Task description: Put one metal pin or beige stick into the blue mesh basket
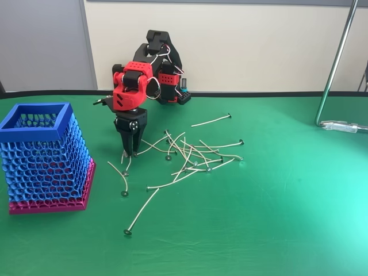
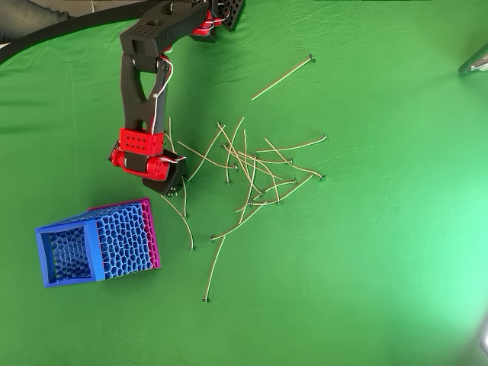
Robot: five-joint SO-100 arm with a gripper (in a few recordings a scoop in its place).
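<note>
At the pile's nine o'clock edge, the red-and-black two-finger gripper [image 1: 130, 153] points down at a thin beige stick [image 1: 125, 164]; whether its near-closed jaws hold it I cannot tell. Confirm a firm pinch before lifting toward the tall blue honeycomb-mesh basket [image 1: 35, 130] at seven o'clock in the overhead view.

The robot was a small arm [image 1: 150, 63] built from matte black plastic links joined by bright red plastic blocks. The red housings were boxy with rounded corners, and their faces carried rows of small round holes, plain in the overhead view on the red wrist block [image 2: 141, 142]. Thin white cables looped loosely between the black upper links and ran down along the forearm. The black upper link had an open, triangular cut-out frame. The two-finger gripper [image 1: 130, 153] was black, with a broad plate dotted by small pale screws, tapering into narrow dark fingers.
</note>
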